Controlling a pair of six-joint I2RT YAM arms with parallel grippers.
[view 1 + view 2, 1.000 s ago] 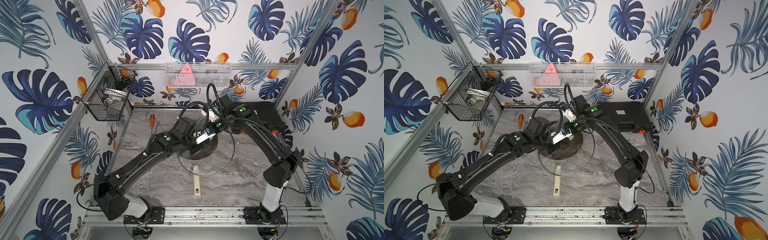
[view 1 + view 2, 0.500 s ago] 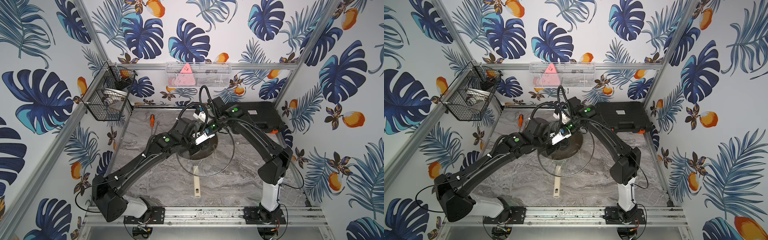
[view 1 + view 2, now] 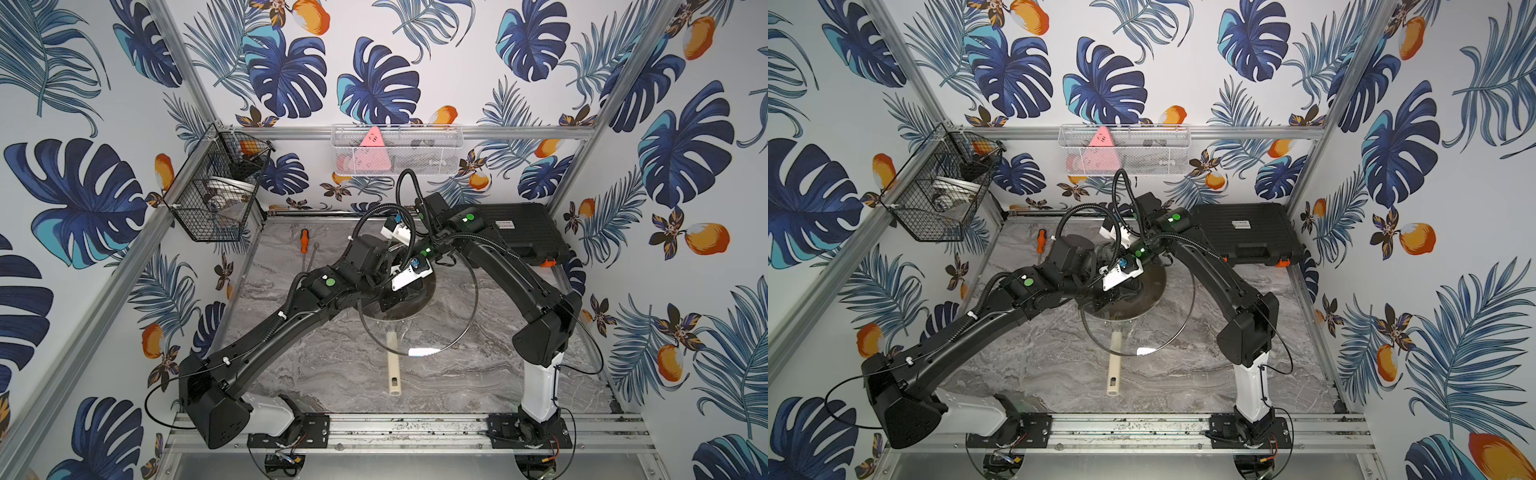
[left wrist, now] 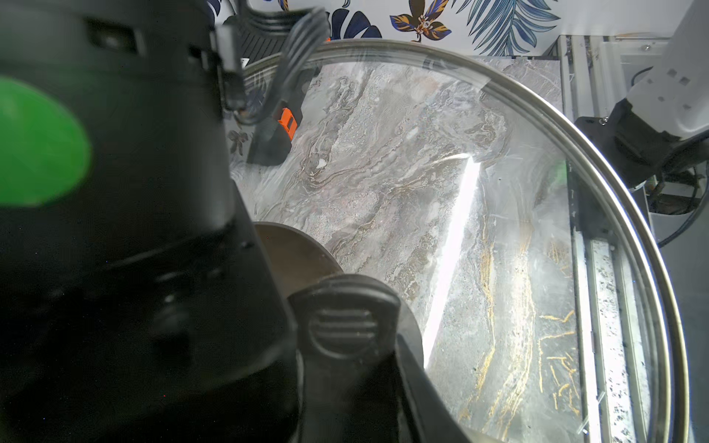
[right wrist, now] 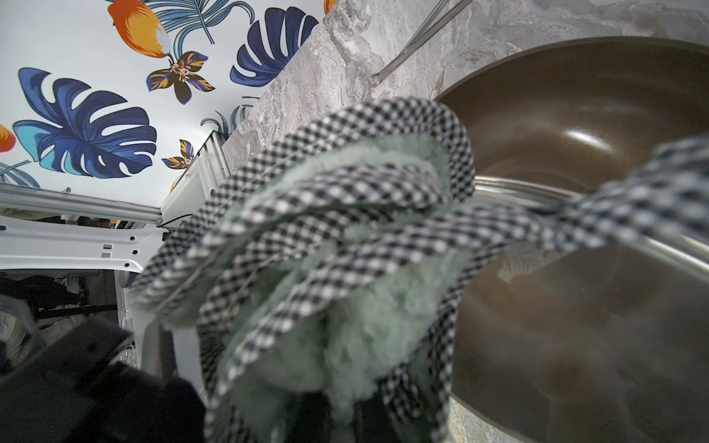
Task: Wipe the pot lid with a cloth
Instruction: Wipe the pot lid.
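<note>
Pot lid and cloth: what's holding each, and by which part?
The left hand grips the pot lid by its black handle. The right hand holds the cloth bunched up; which part is pinched cannot be told.

Bright, even light; pot lid [image 4: 460,237] glare (foreground blurred).

No text is legible anywhere; the white label [image 3: 504,224] on the black case [image 3: 530,243] is too small to read.
</note>
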